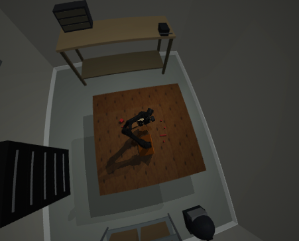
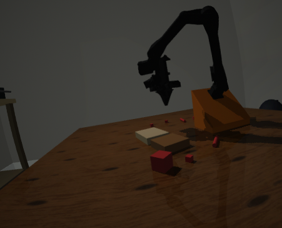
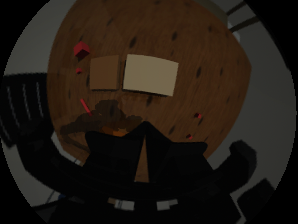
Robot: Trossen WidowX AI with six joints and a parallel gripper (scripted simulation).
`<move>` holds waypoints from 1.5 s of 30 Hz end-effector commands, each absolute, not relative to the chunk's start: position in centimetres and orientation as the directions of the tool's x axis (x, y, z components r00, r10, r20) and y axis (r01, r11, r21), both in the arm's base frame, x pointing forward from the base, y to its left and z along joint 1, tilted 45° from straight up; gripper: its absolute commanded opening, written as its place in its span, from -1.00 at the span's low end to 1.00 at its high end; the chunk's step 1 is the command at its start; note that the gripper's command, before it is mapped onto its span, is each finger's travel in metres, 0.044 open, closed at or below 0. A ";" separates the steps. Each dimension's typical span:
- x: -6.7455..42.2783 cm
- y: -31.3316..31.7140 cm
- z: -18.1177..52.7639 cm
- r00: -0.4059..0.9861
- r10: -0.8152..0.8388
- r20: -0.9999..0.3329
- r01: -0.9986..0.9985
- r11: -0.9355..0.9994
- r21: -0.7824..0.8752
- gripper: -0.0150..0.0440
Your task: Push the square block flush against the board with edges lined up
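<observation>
Square block (image 2: 171,141) is lying flat at the middle of the exterior frame, one side just short of the pale board (image 2: 151,134) on the wooden surface (image 2: 83,175). In the wrist view the two pieces are sitting side by side with their upper edges appearing level; the contact looks incomplete, as a fine gap can be seen. Claw (image 2: 166,101) is hanging above them, pinched fully together and carrying nothing. Retreat is judged the step in hand: travel upward and clear, avoiding the red cube (image 2: 161,161) nearby.
</observation>
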State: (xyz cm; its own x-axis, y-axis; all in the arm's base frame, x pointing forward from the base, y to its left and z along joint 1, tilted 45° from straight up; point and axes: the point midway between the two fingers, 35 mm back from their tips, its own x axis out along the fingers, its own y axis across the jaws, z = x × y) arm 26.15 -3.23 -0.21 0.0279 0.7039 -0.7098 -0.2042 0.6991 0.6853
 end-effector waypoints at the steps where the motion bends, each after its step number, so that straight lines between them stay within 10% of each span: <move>1: 26.1 -3.3 -0.2 0.024 0.702 -0.712 -0.206 0.700 0.684 -0.49; 25: 26.2 -3.2 -0.1 0.027 0.703 -0.711 -0.214 0.699 0.683 -0.49; 45: 31.1 3.2 3.3 0.019 0.649 -0.761 -0.718 0.538 0.441 -0.49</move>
